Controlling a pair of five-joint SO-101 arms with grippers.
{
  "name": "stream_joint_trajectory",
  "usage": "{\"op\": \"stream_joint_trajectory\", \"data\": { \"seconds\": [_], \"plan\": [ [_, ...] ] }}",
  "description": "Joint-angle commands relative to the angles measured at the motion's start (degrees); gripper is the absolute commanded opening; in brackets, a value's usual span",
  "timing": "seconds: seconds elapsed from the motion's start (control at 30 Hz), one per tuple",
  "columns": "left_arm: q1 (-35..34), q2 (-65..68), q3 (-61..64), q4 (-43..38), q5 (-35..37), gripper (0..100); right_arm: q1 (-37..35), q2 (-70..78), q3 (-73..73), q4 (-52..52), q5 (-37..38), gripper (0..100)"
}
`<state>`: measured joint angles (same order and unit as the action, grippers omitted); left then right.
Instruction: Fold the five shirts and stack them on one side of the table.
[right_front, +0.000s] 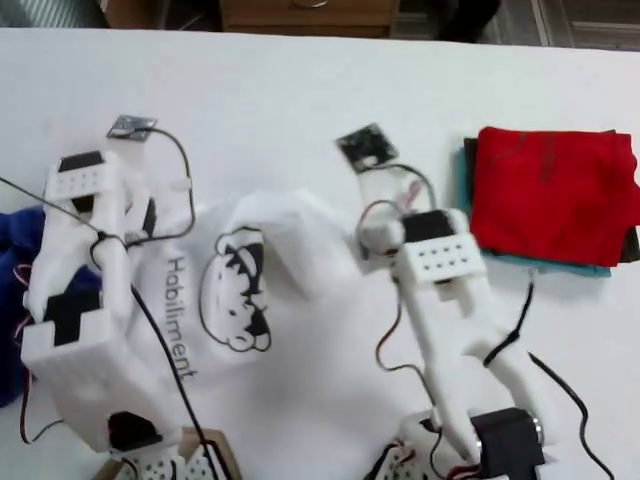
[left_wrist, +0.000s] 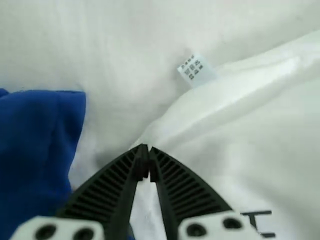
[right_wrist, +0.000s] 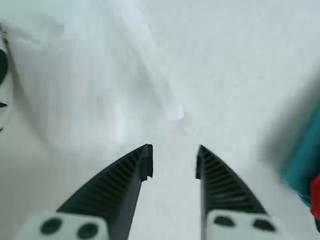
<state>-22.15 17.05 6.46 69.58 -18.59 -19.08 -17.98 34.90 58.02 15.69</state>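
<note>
Currently your left gripper (left_wrist: 145, 156) sits closed at the white shirt's (right_front: 205, 330) edge, mid-counter (right_front: 300, 90); fabric between the jaws is unconfirmed. Your right gripper (right_wrist: 173, 161) stands apart at the opposite side. Risk: a thin pinch slips on lifting and spoils the fold.
</note>
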Motion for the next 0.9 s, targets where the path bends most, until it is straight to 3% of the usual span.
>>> {"op": "stream_joint_trajectory", "data": {
  "seconds": [0.0,0.17,0.4,0.47,0.57,0.6,0.63,0.7,0.87],
  "plan": [
    [0.00,-7.21,-0.31,2.11,0.62,3,-6.99,-0.75,-1.85,-3.21,-3.52,28.6],
    [-4.75,-10.90,-0.84,2.11,0.62,3,-12.97,10.15,-2.46,-9.10,-4.40,32.6],
    [-6.77,-7.74,-0.84,1.67,0.53,12,-11.30,28.35,-13.10,-6.46,-4.31,32.2],
    [-6.77,-5.89,-0.66,0.00,0.53,12,-9.89,31.69,-16.79,-4.18,-4.31,26.2],
    [-6.68,-3.43,-0.48,-1.58,0.53,11,-6.64,34.33,-20.40,-2.68,-4.31,3.6],
    [-6.59,-2.64,-0.66,-1.58,0.53,9,-5.41,34.33,-20.48,-2.68,-4.31,0.4],
    [-6.51,-1.93,-0.66,-1.76,0.53,7,-4.26,33.98,-20.48,-2.59,-4.31,3.9],
    [-5.98,-0.79,-0.75,-1.76,0.62,2,-2.24,32.48,-20.48,-1.80,-3.96,1.6],
    [-3.43,-0.26,-0.31,-1.32,1.14,3,0.92,25.10,-20.40,0.66,1.14,2.1]
  ]
}}
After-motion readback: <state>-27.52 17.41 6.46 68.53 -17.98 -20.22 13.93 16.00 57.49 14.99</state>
